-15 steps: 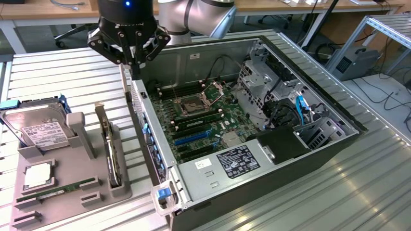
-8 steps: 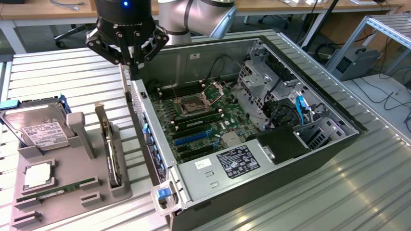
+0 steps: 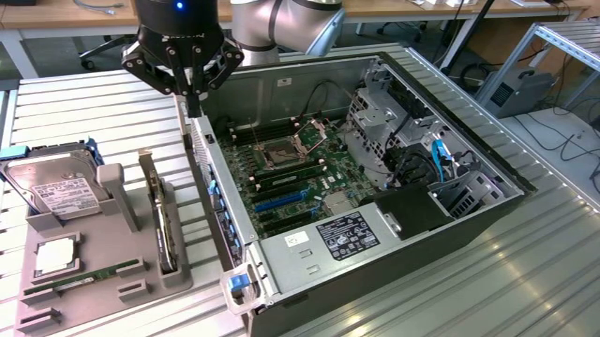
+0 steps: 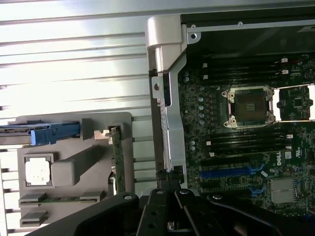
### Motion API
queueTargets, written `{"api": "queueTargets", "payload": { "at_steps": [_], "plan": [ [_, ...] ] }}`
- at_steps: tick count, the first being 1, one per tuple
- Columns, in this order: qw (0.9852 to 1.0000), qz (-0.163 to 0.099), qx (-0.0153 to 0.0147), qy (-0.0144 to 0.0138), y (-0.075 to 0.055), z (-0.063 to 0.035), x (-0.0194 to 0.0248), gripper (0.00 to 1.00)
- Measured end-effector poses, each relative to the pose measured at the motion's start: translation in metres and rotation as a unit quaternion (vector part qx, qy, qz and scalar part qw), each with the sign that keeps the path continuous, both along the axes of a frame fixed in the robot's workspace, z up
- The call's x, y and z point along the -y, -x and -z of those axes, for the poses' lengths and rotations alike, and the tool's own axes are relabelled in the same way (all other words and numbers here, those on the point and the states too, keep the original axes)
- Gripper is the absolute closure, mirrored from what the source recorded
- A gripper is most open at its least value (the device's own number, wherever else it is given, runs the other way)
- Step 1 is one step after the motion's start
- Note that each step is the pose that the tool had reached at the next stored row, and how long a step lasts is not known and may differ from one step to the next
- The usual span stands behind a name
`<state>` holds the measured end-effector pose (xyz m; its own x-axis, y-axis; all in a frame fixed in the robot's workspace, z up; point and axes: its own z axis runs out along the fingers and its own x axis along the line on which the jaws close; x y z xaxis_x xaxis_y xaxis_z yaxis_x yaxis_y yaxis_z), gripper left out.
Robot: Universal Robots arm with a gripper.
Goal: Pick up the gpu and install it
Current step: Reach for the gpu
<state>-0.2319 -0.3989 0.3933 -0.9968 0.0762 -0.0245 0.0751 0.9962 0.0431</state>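
Observation:
The gpu (image 3: 162, 226) is a thin black card standing on its edge in a slot of the grey holder (image 3: 103, 298), at the exterior view's left of the open computer case (image 3: 468, 232). The wrist view sees the gpu (image 4: 117, 160) edge-on as a narrow dark strip in the holder (image 4: 125, 123). My gripper (image 3: 194, 105) hangs above the case's far-left corner, farther back than the gpu and apart from it. Its fingers are shut together with nothing between them. In the wrist view the gripper (image 4: 167, 181) points at the case's metal edge (image 4: 170, 128).
A hard drive (image 3: 56, 189), a square processor (image 3: 56, 256) and a green memory stick (image 3: 84, 278) also sit in the holder. The motherboard (image 3: 291, 175) lies exposed inside the case, with blue slots (image 4: 229, 172) and a processor socket (image 4: 251, 105). Ribbed metal table (image 3: 84, 112) surrounds everything.

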Motion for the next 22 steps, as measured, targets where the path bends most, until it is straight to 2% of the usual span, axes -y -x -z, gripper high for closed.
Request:
{"api": "queueTargets", "payload": {
  "at_steps": [22],
  "plan": [
    [1.0000,0.000,0.0000,0.0000,0.0065,0.0000,0.0000,0.89]
  ]
}}
